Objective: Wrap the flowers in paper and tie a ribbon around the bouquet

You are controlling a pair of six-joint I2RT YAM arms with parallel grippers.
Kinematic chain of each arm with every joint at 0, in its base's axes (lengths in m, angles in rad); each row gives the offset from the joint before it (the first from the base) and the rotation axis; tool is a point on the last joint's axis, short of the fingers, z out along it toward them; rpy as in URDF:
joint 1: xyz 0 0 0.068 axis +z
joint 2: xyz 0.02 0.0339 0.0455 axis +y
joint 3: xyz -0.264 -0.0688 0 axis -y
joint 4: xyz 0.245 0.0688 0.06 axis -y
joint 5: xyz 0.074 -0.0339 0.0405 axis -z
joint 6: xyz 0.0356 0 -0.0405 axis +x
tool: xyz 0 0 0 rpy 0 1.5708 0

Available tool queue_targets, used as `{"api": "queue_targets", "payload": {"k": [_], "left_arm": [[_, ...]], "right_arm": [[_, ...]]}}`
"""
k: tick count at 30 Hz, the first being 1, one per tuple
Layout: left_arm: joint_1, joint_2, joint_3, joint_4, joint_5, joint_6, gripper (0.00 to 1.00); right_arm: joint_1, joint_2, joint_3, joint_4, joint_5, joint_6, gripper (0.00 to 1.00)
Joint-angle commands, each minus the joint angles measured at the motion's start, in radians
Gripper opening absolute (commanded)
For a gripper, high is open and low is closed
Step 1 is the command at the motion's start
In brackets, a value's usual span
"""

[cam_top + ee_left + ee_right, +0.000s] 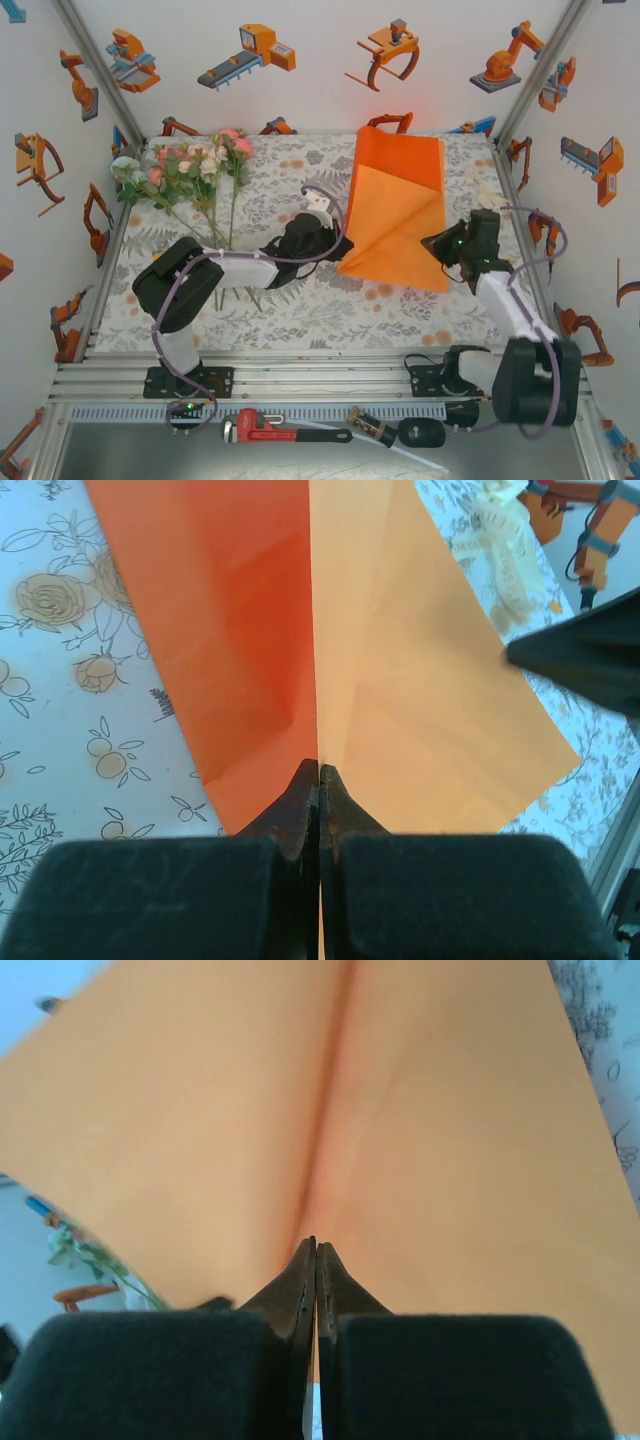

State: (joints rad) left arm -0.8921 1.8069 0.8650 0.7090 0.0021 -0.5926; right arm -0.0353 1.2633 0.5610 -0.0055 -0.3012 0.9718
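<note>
I am looking down into a box of white walls [300,90] with orange robot stickers on them. Inside the box is the table [330,310], and it has a grey cloth with printed flowers on it.

The biggest thing on the table is the paper [400,200]. It is bright orange and lies at about 1 o'clock on the table. It is bent along a fold, so the far part looks dark orange and the near part looks lighter. From my left wrist the paper [260,630] runs away from me, dark on the left and light on the right. From my right wrist the paper [420,1110] rises up in front of the camera.

The flowers [195,165] lie at about 10 o'clock on the table, well apart from the paper. The pink and cream blooms are at the far end. The thin green stems point toward 5 o'clock and pass under my left arm.

My left gripper [336,252] is at the paper's 7 o'clock corner. Its fingers are pressed tight together [319,770], with the corner of the paper pinched between them.

My right gripper [445,250] is at the paper's 4 o'clock edge. Its fingers are pressed tight together too [316,1248], but nothing is pinched in them.

At 6 o'clock, below the table, a metal shelf [120,450] holds a red wrench [280,428] and a few small tools.

The ribbon [500,550] is cream. It lies bunched on the cloth just past the far right side of the paper.
</note>
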Motion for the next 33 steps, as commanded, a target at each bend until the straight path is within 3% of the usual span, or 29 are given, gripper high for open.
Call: {"api": "queue_targets", "payload": {"k": [1, 9, 16, 18, 22, 25, 27, 28, 31, 33], "left_arm": [[-0.001, -0.051, -0.036, 0.097, -0.067, -0.063, 0.0], [0.011, -0.205, -0.165, 0.063, -0.279, -0.077, 0.0], [0.115, -0.327, -0.182, -0.267, -0.462, -0.133, 0.0], [0.172, -0.331, -0.233, -0.235, -0.455, -0.148, 0.0], [0.286, -0.289, -0.266, -0.177, -0.342, -0.143, 0.0], [0.326, -0.262, -0.266, -0.159, -0.28, -0.14, 0.0], [0.326, -0.256, -0.261, -0.147, -0.267, -0.12, 0.0], [0.326, -0.252, -0.252, -0.155, -0.263, -0.112, 0.06], [0.326, -0.251, -0.22, -0.211, -0.272, -0.071, 0.4], [0.326, -0.274, -0.212, -0.24, -0.292, -0.032, 0.5]], "right_arm": [[0.038, 0.114, -0.004, 0.101, -0.055, -0.001, 0.0], [0.136, 0.232, -0.031, 0.063, 0.056, -0.022, 0.0], [0.37, 0.081, -0.165, -0.004, 0.201, 0.143, 0.0], [0.435, 0.002, -0.205, -0.015, 0.234, 0.212, 0.0], [0.553, -0.108, -0.197, -0.049, 0.2, 0.235, 0.0], [0.577, -0.168, -0.136, -0.15, 0.177, 0.156, 0.0], [0.571, -0.213, -0.07, -0.236, 0.227, 0.06, 0.05], [0.556, -0.225, -0.043, -0.259, 0.24, 0.02, 0.07], [0.446, -0.225, 0.03, -0.303, 0.26, -0.052, 0.09], [0.345, -0.194, 0.059, -0.288, 0.254, -0.076, 0.11]]}}
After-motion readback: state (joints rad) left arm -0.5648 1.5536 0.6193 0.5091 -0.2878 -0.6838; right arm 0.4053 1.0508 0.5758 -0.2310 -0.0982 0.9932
